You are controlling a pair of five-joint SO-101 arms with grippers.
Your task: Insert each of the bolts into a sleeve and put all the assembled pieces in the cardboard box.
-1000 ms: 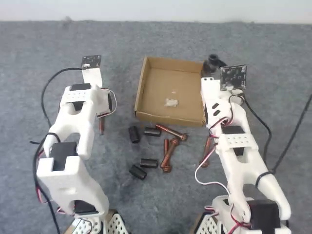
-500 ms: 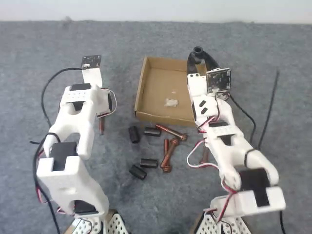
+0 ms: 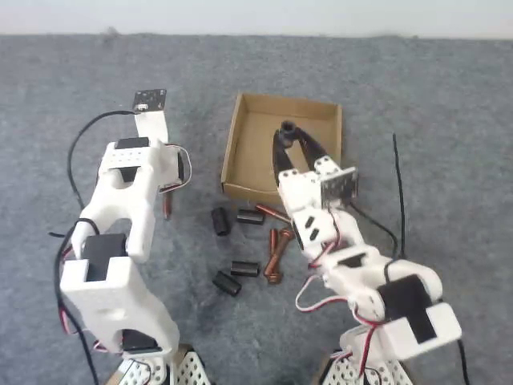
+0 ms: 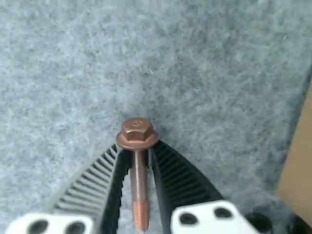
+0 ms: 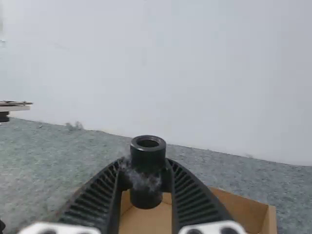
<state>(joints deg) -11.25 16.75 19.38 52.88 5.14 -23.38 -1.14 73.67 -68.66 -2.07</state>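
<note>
Clearly, we saw the left hand (image 4: 139, 152) pinching a copper bolt (image 4: 138, 134) by its shank, over the grey desk (image 4: 73, 58) beside the cardboard box (image 3: 232, 144). The right hand (image 5: 146, 171) pinched a black sleeve (image 5: 147, 150), held over that box. Between the arms, loose bolts (image 3: 275, 250) and sleeves (image 3: 227, 281) lay on the desk.

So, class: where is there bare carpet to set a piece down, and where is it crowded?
Bare: carpet between the cardboard box and the wall, and right of the box. Crowded: loose sleeves and bolts in front of it.
</note>
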